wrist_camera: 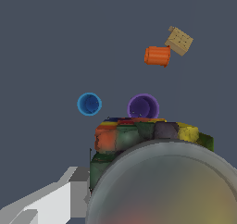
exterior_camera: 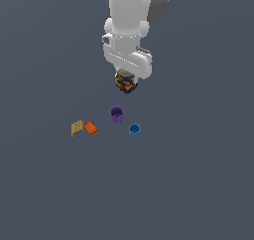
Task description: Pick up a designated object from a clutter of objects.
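So the tool (exterior_camera: pixel 126 84) is pinching the jar (exterior_camera: pixel 126 85) and has it up off the counter (exterior_camera: pixel 49 194), tucked right under the white wrist of the arm (exterior_camera: pixel 128 30). In the wrist view the jar (wrist_camera: pixel 148 140) fills the near part of the shot: a big pale greyish lid right up close, then the blocky body with orange, yellow, dark green and purplish patches. One light grey finger (wrist_camera: pixel 51 202) shows beside it, pressed against the jar's side; the other finger I can't make out.

Everything else sits down on the counter, apart from the jar. Going by the exterior view with the purple cup (exterior_camera: pixel 117 114) as the clock centre: the jar hangs at about 1 o'clock above it, not touching. The blue cup (exterior_camera: pixel 134 130) is near it at about 4 o'clock, both cups upright with their mouths open.

Further off at roughly 8 o'clock from the purple cup lies the orange cylinder (exterior_camera: pixel 91 128), tipped on its side, and just beside it, on the far side from the cups, the tan block (exterior_camera: pixel 77 128). Those two look like they're touching or nearly so, can't tell which.
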`<action>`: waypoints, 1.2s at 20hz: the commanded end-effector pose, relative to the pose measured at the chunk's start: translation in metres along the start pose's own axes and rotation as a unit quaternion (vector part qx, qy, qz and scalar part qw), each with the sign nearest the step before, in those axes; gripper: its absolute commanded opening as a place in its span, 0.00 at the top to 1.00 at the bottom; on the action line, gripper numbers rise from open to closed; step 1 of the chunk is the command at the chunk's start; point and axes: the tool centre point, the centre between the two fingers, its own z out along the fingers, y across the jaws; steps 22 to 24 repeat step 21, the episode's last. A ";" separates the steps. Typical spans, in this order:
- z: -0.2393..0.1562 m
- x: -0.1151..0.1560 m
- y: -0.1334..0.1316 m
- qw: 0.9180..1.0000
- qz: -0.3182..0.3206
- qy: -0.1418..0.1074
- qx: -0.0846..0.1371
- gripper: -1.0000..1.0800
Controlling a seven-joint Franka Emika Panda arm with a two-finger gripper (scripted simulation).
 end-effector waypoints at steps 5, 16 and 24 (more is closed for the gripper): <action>-0.046 0.025 0.035 1.000 0.000 0.002 -0.001 1.00; -0.082 0.047 0.060 1.000 0.000 0.003 -0.002 1.00; -0.081 0.047 0.059 1.000 0.000 0.003 -0.002 1.00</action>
